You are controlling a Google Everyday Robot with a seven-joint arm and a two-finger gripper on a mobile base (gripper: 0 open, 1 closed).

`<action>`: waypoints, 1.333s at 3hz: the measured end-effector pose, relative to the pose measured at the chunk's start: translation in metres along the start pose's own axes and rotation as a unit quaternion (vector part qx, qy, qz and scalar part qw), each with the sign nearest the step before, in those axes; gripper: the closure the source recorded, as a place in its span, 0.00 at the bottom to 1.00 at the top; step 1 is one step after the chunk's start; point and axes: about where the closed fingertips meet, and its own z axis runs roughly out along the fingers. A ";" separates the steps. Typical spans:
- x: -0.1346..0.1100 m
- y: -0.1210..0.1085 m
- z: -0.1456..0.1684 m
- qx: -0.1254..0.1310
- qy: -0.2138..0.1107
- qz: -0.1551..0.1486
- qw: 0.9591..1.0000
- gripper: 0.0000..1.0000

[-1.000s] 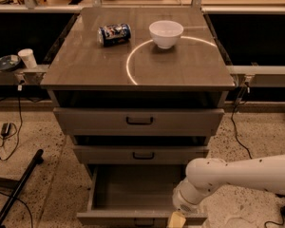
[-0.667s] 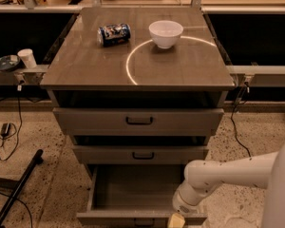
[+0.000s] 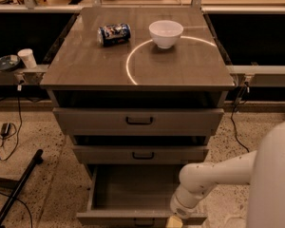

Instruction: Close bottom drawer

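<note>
Speckled floor (image 3: 57, 175) surrounds the grey-brown cabinet (image 3: 180, 65). Its bottom drawer (image 3: 133, 191) stands pulled out. Our white arm (image 3: 213, 175) reaches down, with the gripper (image 3: 175, 221) at the drawer's front edge; we cannot tell its grip. On top sit a white bowl (image 3: 166, 33) and a soda can (image 3: 114, 33) lying on its side.

White rounded arm (image 3: 218, 172), ringed wrist (image 3: 184, 204); yellowish gripper (image 3: 175, 221) at bottom drawer (image 3: 133, 191) front.

a speckled terrazzo floor (image 3: 33, 141) is spreading under the grey-brown cabinet (image 3: 85, 75), whose top is reflecting a bright ring of light (image 3: 129, 68). dark recesses (image 3: 19, 27) are flanking it, a paper cup (image 3: 27, 58) is standing on the left ledge, and cables (image 3: 4, 129) are trailing below. my gripper (image 3: 175, 221) is hanging low by the cabinet's foot.
</note>
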 end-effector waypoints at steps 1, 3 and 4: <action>0.009 -0.003 0.009 0.042 0.050 -0.005 0.998 0.00; 0.000 -0.006 0.018 0.071 0.095 0.036 0.992 0.00; 0.001 -0.007 0.018 0.067 0.090 0.035 0.993 0.00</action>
